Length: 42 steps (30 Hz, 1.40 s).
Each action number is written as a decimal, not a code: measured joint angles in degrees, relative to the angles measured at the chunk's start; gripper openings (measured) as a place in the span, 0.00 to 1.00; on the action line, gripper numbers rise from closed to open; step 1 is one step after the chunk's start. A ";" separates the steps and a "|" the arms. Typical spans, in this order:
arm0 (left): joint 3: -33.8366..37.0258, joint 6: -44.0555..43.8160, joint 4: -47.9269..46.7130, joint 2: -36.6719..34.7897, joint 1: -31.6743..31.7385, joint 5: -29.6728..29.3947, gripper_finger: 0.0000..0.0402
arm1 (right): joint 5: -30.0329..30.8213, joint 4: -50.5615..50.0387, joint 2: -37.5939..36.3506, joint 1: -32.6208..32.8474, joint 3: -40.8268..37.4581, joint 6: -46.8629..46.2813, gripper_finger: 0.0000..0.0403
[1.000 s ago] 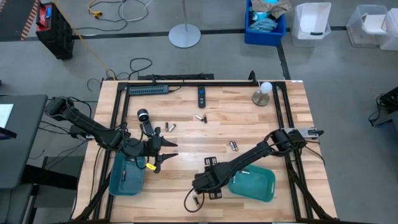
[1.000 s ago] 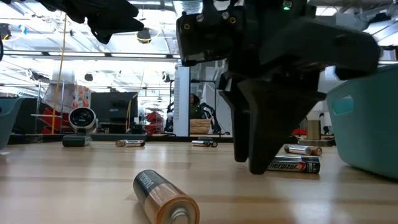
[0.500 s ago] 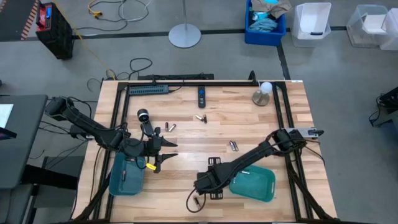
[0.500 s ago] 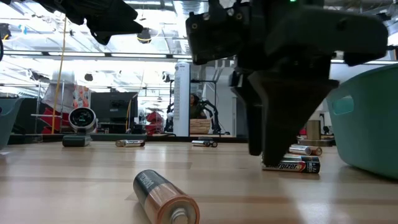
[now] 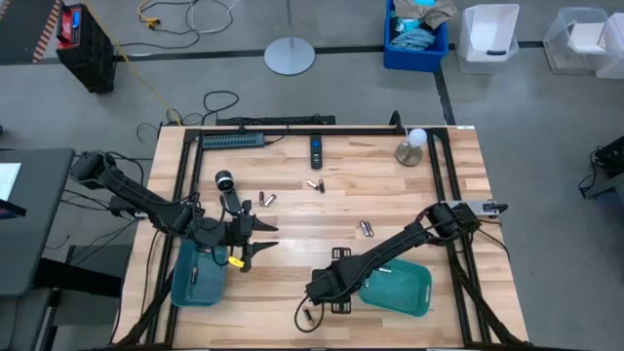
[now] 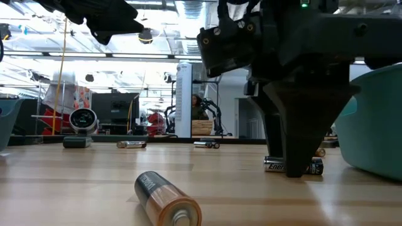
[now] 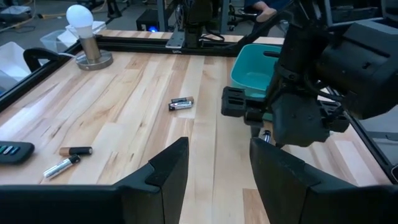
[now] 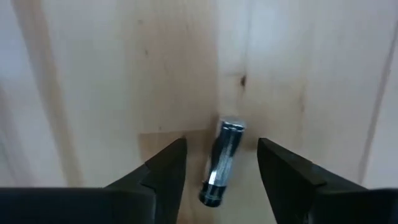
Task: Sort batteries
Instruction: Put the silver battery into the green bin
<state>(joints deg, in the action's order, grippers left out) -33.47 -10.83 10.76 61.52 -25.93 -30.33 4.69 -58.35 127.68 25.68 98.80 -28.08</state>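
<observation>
Several small batteries lie scattered on the wooden table (image 5: 292,210): three pairs and one near the near edge (image 5: 310,314). My right gripper (image 5: 338,280) hangs open there, pointing down. In the right wrist view its fingers stand on either side of a silvery battery (image 8: 221,163) lying flat, with a gap on each side. The low view shows my right gripper (image 6: 303,164) in front of a black-and-silver battery (image 6: 276,166), and a copper-topped battery (image 6: 166,199) nearer the camera. My left gripper (image 5: 261,239) waits open beside the left teal tray (image 5: 198,275).
A second teal tray (image 5: 398,286) sits just right of my right arm. A black remote (image 5: 316,148), a power strip (image 5: 232,139), a bulb on a round base (image 5: 411,146) and a round knob (image 5: 224,180) occupy the far part. A black frame runs around the table.
My right gripper has shifted a little toward the table's right, staying low and open, and now stands over the black-and-silver battery instead of left of it. The batteries and my left arm have kept still.
</observation>
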 joint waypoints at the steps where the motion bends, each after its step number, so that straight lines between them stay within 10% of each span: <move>1: 0.00 0.13 0.00 0.00 -0.01 0.00 0.41 | -0.02 0.24 0.00 -0.01 0.00 -0.01 0.51; 16: 0.00 1.01 0.13 -0.02 0.01 -0.02 0.41 | 0.09 3.85 -0.03 -0.45 -0.70 -0.67 0.15; 42: 0.00 1.14 0.28 -0.02 0.01 -0.02 0.41 | 2.52 8.14 0.33 -1.69 0.36 4.98 0.12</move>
<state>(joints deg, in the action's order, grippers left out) -33.47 -9.69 11.05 61.49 -25.91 -30.35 7.21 -50.21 128.01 23.98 99.17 -23.11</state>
